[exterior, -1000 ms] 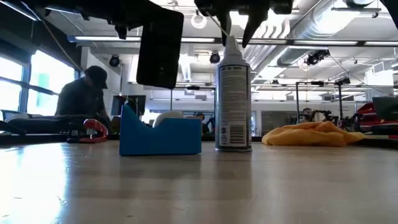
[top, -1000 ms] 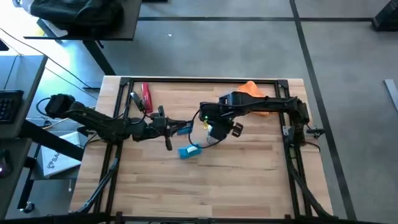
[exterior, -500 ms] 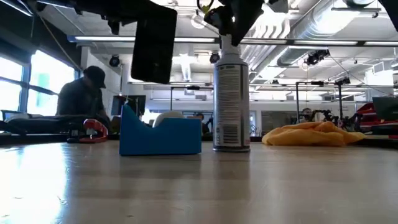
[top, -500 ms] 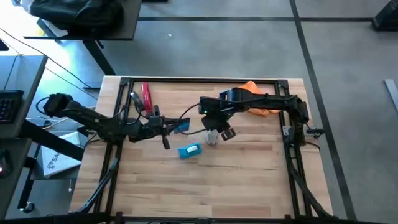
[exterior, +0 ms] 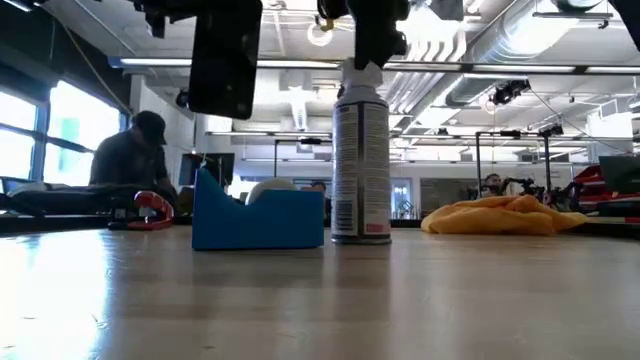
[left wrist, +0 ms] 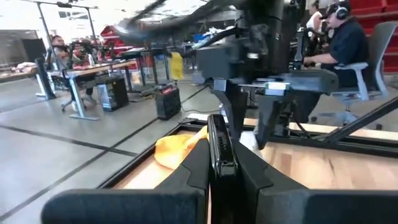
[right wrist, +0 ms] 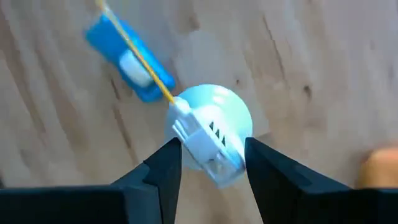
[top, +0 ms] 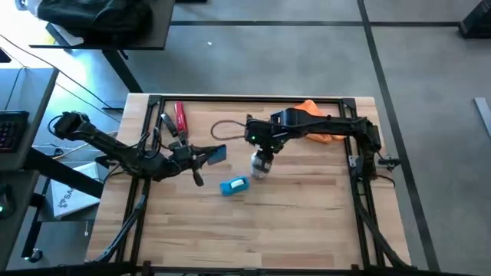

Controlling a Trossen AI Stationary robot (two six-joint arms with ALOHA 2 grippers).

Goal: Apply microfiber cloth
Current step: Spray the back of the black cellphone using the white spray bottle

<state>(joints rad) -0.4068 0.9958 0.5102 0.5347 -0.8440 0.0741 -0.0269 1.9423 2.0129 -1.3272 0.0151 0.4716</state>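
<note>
The orange microfiber cloth (top: pixel 316 126) lies bunched at the table's far right (exterior: pixel 500 215), partly under my right arm; no gripper touches it. My left gripper (top: pixel 196 156) holds a black phone (exterior: pixel 225 55) high over the table's left middle. A white spray can (exterior: pixel 360 165) stands upright at the table's middle, and my right gripper (right wrist: pixel 208 165) is shut on its top from above. My left gripper pinches the phone between its two fingers, one on each flat face (left wrist: pixel 217 155). The fingers come roughly level from the table's left. The phone is lifted clear, well above the table. My right gripper has the spray can's white nozzle cap (right wrist: pixel 208 134) between its two fingers (right wrist: pixel 165 165), pointing straight down. The can stays upright; whether its base rests on the table or is just clear does not show.
A small blue block (top: pixel 234 185) sits just left of the can, toward the near side. A red tool (top: pixel 180 119) lies at the far left. A black frame (top: pixel 253 100) borders the table. Bare wood spans the near half. A person (exterior: pixel 135 155) sits beyond the table.
My right gripper has come down over the spray can's nozzle and shut on it; the can, still upright, has shifted a little toward the table's left. My left gripper has drawn back toward the table's left edge, carrying the phone slightly higher.
</note>
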